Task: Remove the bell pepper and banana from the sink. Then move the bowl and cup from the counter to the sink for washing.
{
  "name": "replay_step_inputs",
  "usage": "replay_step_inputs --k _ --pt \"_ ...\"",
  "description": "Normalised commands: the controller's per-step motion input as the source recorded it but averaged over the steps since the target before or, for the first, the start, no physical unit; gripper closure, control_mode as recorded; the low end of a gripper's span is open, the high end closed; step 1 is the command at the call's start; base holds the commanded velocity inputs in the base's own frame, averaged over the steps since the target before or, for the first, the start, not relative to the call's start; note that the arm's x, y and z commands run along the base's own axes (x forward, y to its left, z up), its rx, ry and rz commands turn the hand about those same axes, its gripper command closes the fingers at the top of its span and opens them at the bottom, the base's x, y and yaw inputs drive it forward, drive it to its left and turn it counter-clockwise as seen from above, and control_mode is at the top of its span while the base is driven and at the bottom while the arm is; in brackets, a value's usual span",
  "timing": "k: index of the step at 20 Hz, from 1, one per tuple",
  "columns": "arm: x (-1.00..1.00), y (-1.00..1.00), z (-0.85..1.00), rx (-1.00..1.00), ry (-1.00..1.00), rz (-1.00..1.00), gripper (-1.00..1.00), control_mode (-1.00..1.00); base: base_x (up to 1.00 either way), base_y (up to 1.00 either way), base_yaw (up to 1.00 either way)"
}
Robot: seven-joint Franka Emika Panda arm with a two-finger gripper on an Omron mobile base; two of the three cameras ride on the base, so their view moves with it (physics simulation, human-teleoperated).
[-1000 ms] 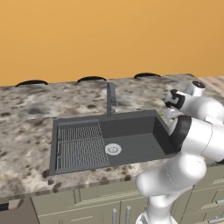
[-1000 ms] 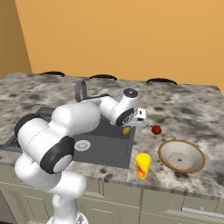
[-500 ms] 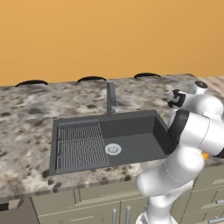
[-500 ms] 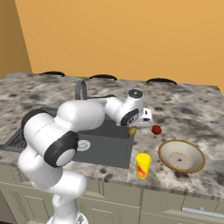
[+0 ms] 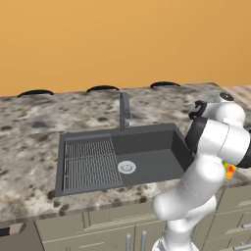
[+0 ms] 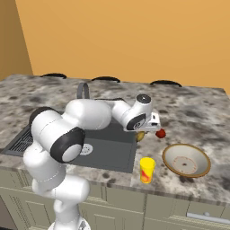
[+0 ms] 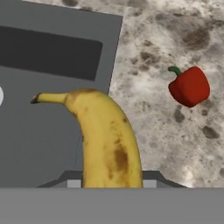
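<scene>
While claw (image 6: 143, 133) grips banana (image 7: 107, 140), arm swung rightward.

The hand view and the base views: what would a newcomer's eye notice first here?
A spotted yellow banana rises large in the hand view, held in the end effector over the sink's right edge. Beside it a red bell pepper lies on the speckled counter, with the yellow cup and beige bowl nearer the front.

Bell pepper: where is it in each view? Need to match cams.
Left base view: not seen.
Right base view: pepper right of centre, on the counter between gripper and bowl.
Hand view: pepper upper right, on the counter.
Shared landmark: sink's right rim.
</scene>
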Motion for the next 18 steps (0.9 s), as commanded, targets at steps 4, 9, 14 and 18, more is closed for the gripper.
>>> replay_step_inputs --k 4,9,14,18 --pt "0.07 -0.28 -0.12 -0.03 0.00 0.04 1.00 -1.00 0.00 0.00 0.00" --pt "0.11 -0.27 -0.15 -0.02 0.00 0.04 1.00 -1.00 0.00 0.00 0.00" --pt "0.08 -0.20 -0.15 0.00 0.00 0.05 1.00 -1.00 0.00 0.00 0.00" --pt "0.14 -0.17 -0.16 0.00 0.01 0.06 1.00 -1.00 0.00 0.00 0.00"
